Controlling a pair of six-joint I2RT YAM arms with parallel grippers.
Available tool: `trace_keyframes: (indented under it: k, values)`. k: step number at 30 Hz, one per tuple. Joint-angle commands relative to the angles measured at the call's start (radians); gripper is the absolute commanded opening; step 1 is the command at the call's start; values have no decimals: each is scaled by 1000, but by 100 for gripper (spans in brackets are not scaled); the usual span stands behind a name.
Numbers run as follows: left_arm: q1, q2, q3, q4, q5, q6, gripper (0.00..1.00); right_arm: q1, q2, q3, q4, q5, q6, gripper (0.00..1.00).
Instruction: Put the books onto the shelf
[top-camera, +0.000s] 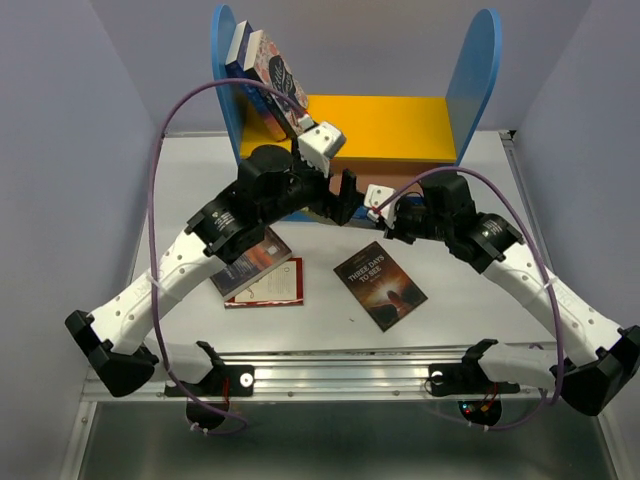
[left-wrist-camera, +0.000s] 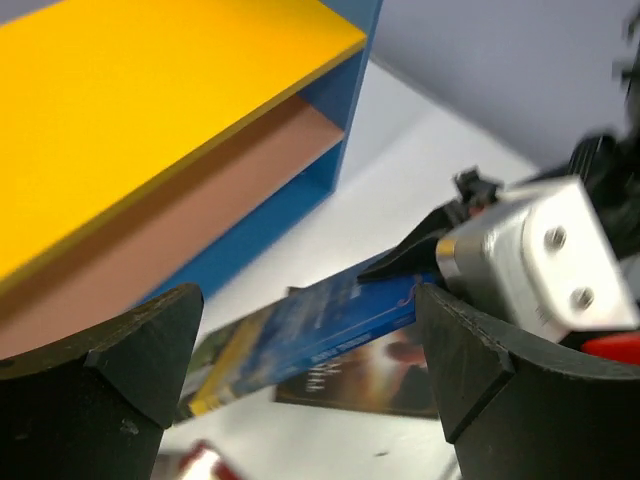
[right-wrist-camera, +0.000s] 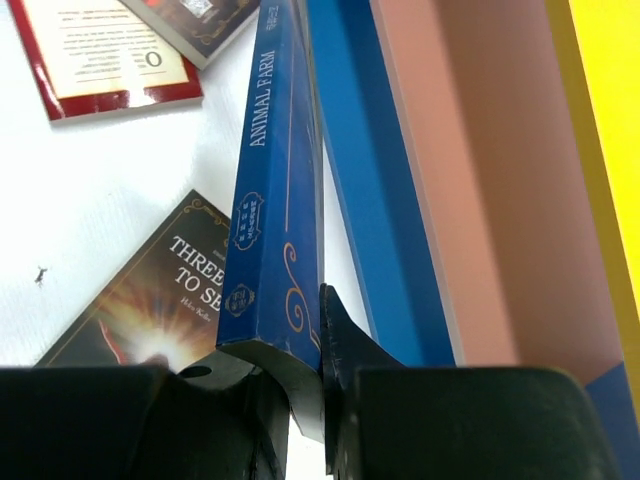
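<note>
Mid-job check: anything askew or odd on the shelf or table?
Two shelved books slant against the left panel instead of standing upright on the yellow board. Nothing looks spilled or damaged. The right gripper holds a blue book edge-on by the shelf, and three books lie flat on the table.

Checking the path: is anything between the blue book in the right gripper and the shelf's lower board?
Nothing visible: the blue book sits directly beside the shelf, its lower board bare.
</note>
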Motion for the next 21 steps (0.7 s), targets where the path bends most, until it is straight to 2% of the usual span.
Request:
trace_keyframes:
  k: [1, 3, 4, 5, 7, 11, 19, 20, 21]
  values:
    - [1, -19, -67, 88, 140, 537, 99, -24, 34, 134, -102, -111, -80, 1]
    - [30, -72, -189, 175, 207, 627, 99, -35, 55, 195, -141, -113, -94, 1]
    - [54, -83, -210, 169, 331, 701, 99, -47, 63, 218, -179, -115, -97, 1]
    - [127, -95, -210, 162, 417, 733, 99, -47, 80, 261, -196, -119, -102, 1]
    - [197, -100, -209, 137, 625, 793, 99, -68, 97, 295, -231, -137, -117, 1]
    - [217, -54, -194, 62, 617, 953, 99, -69, 150, 378, -305, -156, -143, 1]
    - [225, 36, -141, -16, 656, 1068, 99, -69, 262, 507, -405, -182, -182, 1]
    - [225, 41, -137, -16, 651, 1071, 97, -69, 270, 525, -406, -182, -182, 1]
    - [223, 41, -134, -19, 645, 1071, 88, -69, 278, 536, -406, -182, -174, 1]
